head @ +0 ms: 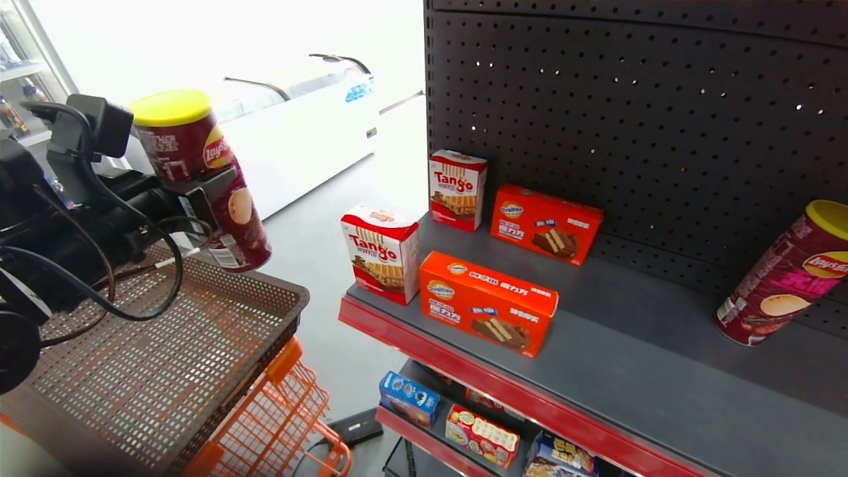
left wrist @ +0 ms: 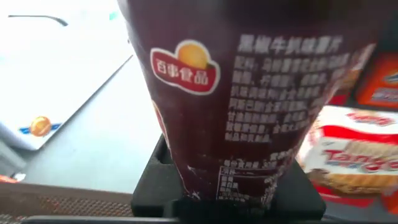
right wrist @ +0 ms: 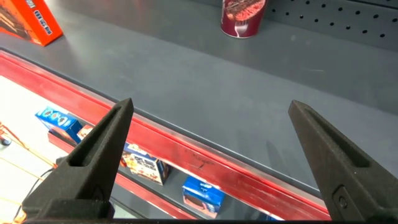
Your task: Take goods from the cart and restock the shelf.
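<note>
Left gripper (head: 215, 199): clamped round the middle of a dark red chip can (head: 199, 165) with a yellow lid. The can is tilted and held in the air off the left end of the shelf (head: 662, 358), above the brown mesh cart basket (head: 165, 358).

Right gripper (right wrist: 214, 158): jaws spread wide with nothing between them, hanging over the shelf's red front edge.

Second chip can (head: 782, 278): same kind, standing on the shelf at its back right, close to the pegboard (head: 629, 99).

Wafer boxes, red and white, two: one (head: 381, 255) upright at the shelf's front left corner, one (head: 457, 189) upright at its back left.

Orange biscuit boxes, two: one (head: 487, 301) at the shelf's front edge, just beside the front wafer box; one (head: 546, 224) at the back, just beside the rear wafer box.

Assorted small packs (head: 480, 434): on the tier beneath the shelf.

White chest freezer (head: 298, 126): well beyond the shelf's left end
</note>
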You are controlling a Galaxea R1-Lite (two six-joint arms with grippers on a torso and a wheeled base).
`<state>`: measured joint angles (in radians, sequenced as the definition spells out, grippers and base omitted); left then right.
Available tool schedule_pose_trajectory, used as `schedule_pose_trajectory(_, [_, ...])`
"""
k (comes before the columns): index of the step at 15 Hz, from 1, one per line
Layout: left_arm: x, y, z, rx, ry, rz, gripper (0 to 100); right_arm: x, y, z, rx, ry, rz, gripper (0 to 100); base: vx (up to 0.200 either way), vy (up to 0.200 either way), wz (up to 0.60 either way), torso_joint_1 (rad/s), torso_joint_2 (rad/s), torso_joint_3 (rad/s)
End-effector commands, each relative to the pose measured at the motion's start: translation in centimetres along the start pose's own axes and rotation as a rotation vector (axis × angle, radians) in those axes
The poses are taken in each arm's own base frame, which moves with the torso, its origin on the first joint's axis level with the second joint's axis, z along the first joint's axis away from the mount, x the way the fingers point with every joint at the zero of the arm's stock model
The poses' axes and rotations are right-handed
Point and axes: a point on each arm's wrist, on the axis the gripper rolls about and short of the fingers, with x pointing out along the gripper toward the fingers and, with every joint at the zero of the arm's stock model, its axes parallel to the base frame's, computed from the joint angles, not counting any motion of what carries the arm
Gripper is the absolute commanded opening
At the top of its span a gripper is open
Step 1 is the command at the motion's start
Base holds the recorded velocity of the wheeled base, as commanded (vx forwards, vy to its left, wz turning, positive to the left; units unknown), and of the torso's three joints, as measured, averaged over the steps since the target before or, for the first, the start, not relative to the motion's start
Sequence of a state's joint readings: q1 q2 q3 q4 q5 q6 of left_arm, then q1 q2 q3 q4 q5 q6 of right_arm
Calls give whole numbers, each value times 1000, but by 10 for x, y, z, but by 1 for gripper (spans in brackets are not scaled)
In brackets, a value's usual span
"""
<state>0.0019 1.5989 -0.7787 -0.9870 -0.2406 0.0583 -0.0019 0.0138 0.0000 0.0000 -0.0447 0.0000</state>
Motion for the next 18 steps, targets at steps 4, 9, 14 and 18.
schedule_pose_trajectory(4, [-1,-43,27,-42,-88,-164,0,0,0,0,0,2,2,100,0,0,0,0,0,0])
schedule_pose_trajectory(9, [-18,-68,53,-71,-29,-303,0,0,0,0,0,2,1,100,0,0,0,0,0,0])
schedule_pose_trajectory(14, [-4,-81,78,-45,-107,-382,0,0,0,0,0,2,1,100,0,0,0,0,0,0])
schedule_pose_trajectory(18, [-5,-104,70,-66,-86,-464,0,0,0,0,0,2,1,100,0,0,0,0,0,0])
